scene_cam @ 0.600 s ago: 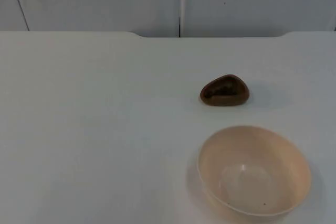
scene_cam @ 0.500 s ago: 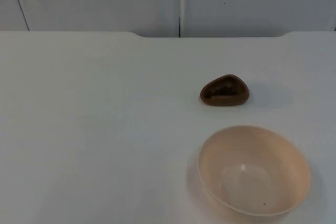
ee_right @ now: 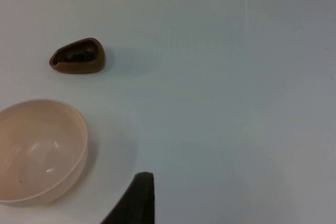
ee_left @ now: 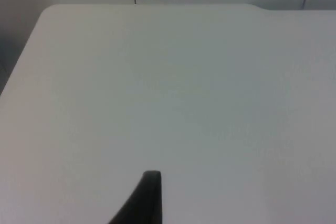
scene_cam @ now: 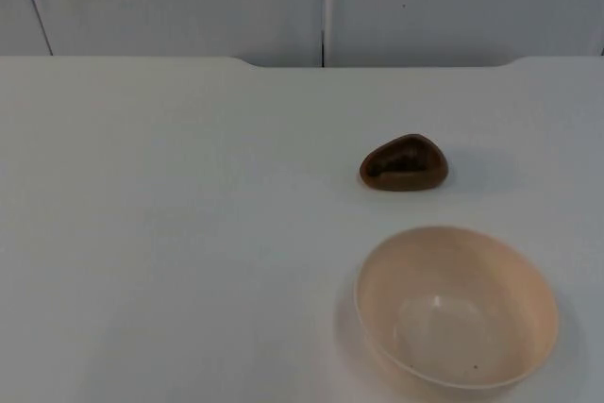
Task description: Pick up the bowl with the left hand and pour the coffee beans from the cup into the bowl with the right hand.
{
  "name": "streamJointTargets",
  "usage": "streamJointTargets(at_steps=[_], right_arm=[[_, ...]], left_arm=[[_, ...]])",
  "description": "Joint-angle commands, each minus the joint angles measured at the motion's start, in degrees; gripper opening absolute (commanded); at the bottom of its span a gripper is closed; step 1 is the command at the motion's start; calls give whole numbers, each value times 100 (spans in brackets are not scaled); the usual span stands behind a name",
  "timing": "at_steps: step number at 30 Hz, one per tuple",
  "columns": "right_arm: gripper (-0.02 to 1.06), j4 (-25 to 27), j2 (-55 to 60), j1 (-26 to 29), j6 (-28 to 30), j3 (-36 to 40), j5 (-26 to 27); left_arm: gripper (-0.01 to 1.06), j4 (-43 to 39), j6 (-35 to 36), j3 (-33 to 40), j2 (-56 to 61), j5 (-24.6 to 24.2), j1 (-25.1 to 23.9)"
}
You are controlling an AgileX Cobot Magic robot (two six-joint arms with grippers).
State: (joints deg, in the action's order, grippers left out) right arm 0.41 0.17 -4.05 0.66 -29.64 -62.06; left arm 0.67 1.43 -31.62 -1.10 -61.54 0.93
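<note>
While both arms wait back from the work, you have the cream bowl (scene_cam: 456,307) sitting upright and empty near the table (scene_cam: 170,233)'s front edge, right of centre. Behind it, toward the partition wall (scene_cam: 453,2), sits the small brown cup (scene_cam: 404,162), beans dark inside, apart from the bowl. Nothing lies between them. Your left gripper (ee_left: 149,198) hangs over bare table near its left edge; your right gripper (ee_right: 137,199) is held high, well away from the bowl. I cannot tell how either one's fingers are set.
</note>
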Motion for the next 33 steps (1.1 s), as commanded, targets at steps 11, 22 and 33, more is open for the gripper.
streamJointTargets(at_steps=[11,22,33], right_arm=[[105,-10,-17,35,20,16,26],[105,-10,-17,35,20,16,26],[105,-10,-17,35,20,16,26]], left_arm=[[105,381,-10,-821,-1004,58,22],[105,673,-10,-1034,-1494,72,22],[105,1581,-434,-1034,-2243,127,22]])
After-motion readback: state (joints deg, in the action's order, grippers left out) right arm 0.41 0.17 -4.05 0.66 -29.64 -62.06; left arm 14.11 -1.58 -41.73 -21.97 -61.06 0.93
